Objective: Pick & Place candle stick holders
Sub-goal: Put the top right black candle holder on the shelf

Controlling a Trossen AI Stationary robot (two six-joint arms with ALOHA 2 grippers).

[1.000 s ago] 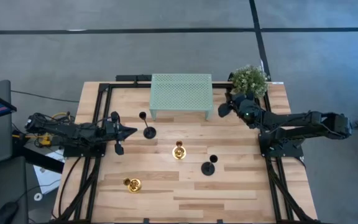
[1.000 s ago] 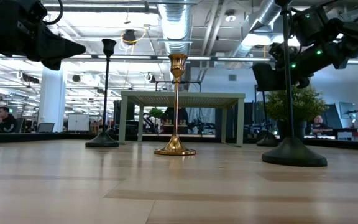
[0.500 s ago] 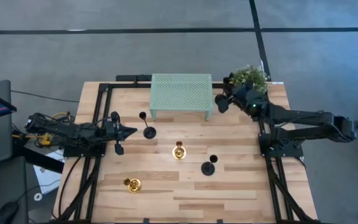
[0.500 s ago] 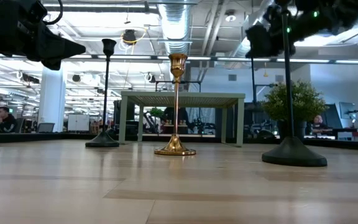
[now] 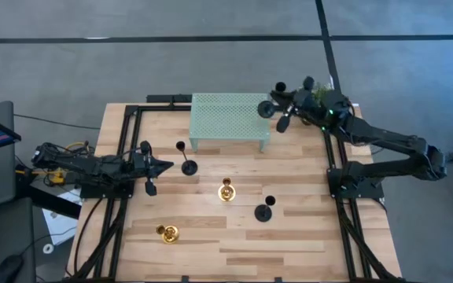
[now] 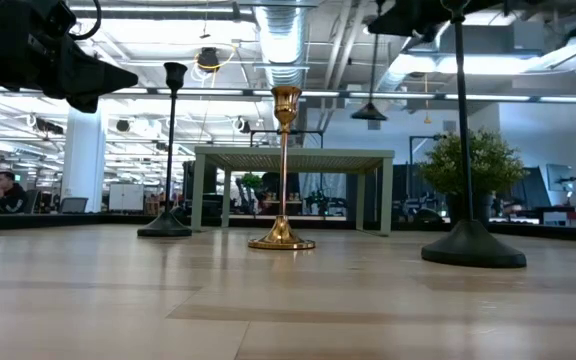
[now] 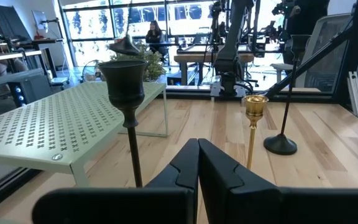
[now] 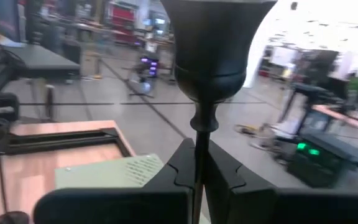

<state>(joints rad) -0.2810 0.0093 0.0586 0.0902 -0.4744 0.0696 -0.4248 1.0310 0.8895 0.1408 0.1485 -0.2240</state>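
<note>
Candlesticks stand spread over the desk (image 5: 305,236): a tall black one (image 5: 187,163) near the left tool (image 5: 154,167), a gold one (image 5: 226,191) in the middle, another gold one (image 5: 167,232) toward the front-left corner, and a black one (image 5: 264,211) right of centre. A further black candlestick (image 8: 207,56) is clamped by its thin stem in the right tool (image 5: 288,108), held in the air beside the back right corner of the green mesh stand (image 5: 228,116), near the plant (image 5: 321,93). Left tool's fingers are pressed together on nothing. These pieces look rigid, smooth and probably metal, bottom-heavy and easily tipped; gripping the stem suits them, though it may slip or swing.
</note>
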